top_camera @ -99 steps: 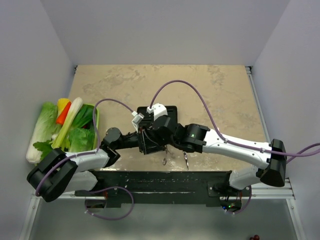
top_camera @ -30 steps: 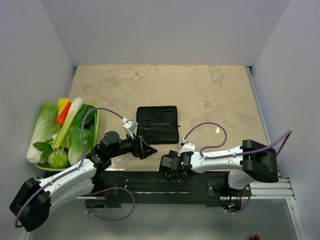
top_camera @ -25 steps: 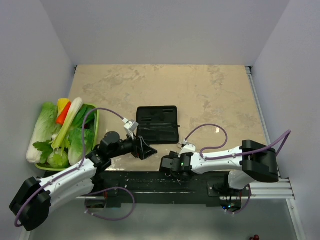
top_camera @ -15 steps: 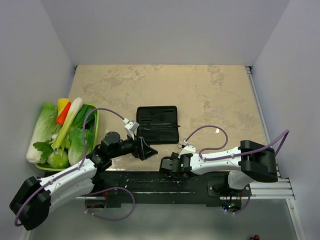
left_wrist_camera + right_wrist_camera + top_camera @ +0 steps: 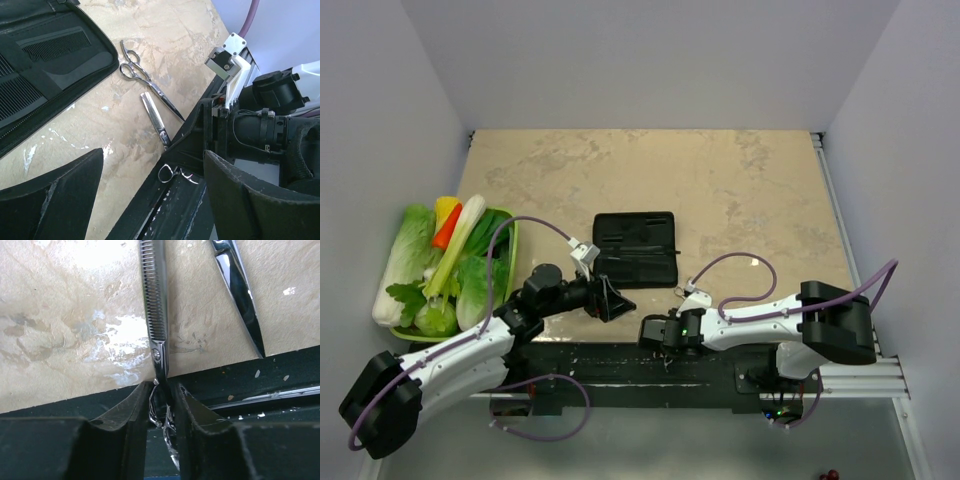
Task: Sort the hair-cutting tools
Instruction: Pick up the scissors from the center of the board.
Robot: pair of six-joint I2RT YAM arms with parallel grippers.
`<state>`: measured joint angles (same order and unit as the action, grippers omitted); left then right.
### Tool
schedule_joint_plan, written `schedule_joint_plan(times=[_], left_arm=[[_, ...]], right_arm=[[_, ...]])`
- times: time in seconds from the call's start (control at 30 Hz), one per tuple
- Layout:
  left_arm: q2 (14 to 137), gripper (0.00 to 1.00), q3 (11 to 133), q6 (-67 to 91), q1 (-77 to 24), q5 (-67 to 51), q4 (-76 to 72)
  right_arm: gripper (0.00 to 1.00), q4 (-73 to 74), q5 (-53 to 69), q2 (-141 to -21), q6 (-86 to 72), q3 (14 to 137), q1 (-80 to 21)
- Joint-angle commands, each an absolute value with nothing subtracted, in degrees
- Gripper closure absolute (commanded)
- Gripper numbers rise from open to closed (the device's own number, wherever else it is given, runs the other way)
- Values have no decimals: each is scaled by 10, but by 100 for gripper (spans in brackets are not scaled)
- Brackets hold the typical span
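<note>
Toothed silver scissors (image 5: 154, 300) lie at the table's front edge, ring handles hanging over the black rail. My right gripper (image 5: 162, 410) is closing on those handles, one finger (image 5: 125, 415) on each side. The plain scissors (image 5: 145, 80) lie just beside them, their blade (image 5: 240, 290) pointing at the rail. The black case (image 5: 635, 248) lies unfolded further back, with a black comb (image 5: 52, 45) tucked in it. My left gripper (image 5: 617, 300) hangs open and holds nothing, between the case's near corner and the scissors. The right gripper (image 5: 653, 331) sits low at the front edge.
A green basket (image 5: 510, 250) full of vegetables stands at the left table edge. A black mounting rail (image 5: 620, 362) runs along the front edge just below the scissors. White walls close in the table on three sides.
The right gripper's jaws have opened and are now closing on the toothed scissors' handles, and that arm has crept slightly left. The left arm has moved down.
</note>
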<state>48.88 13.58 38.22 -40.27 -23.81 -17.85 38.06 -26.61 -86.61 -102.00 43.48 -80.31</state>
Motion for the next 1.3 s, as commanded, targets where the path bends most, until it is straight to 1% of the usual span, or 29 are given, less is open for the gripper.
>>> schedule_joint_plan(times=[0.0,0.03,0.07,0.13,0.17,0.23,0.43,0.53,0.63,0.67,0.73,0.77,0.83,0.87,0.93,0.97,1.0,1.07,1.1,1.2,1.27], left_arm=[[490,15,143,367,-407,-237,-186],[490,15,143,366,-407,-236,-186],[491,15,144,366,-407,-236,-185],[491,15,145,366,-407,-236,-184],[492,15,146,365,-407,-234,-183],[493,15,145,363,-408,-232,-182],[492,15,146,361,-408,-226,-176],[488,15,155,359,-408,-215,-166],[494,15,166,354,-408,-203,-159],[497,15,170,354,-408,-199,-157],[504,15,178,352,-408,-189,-156],[506,15,183,352,-408,-185,-151],[506,15,197,352,-408,-176,-149],[505,15,202,350,-408,-156,-144],[505,14,227,348,-408,-114,-133],[505,13,236,347,-408,-99,-124],[506,13,255,349,-408,-82,-120],[515,11,279,354,-408,-42,-100],[521,11,303,353,-408,-29,-96],[554,9,348,349,-407,19,-87],[594,8,374,348,-400,33,-82]], right_arm=[[75,430,-306,-867,-1034,441,-804],[77,431,-306,-867,-1034,442,-804],[84,431,-308,-867,-1034,443,-804],[90,432,-310,-870,-1031,445,-804],[96,436,-312,-869,-1031,445,-803],[99,440,-320,-869,-1031,446,-804],[100,493,-373,-852,-1014,482,-803],[100,516,-407,-843,-966,518,-803],[100,540,-440,-835,-889,575,-803],[100,536,-443,-828,-828,589,-801],[100,528,-441,-818,-767,627,-786],[100,500,-423,-803,-692,635,-769],[100,469,-400,-784,-623,646,-746],[100,446,-379,-775,-563,647,-717],[100,424,-355,-745,-506,645,-684],[100,400,-343,-735,-449,644,-650],[100,387,-308,-713,-420,643,-631],[100,361,-275,-698,-342,647,-581],[100,354,-237,-694,-318,654,-566],[100,344,-178,-693,-246,673,-504],[100,331,-95,-705,-202,679,-454]])
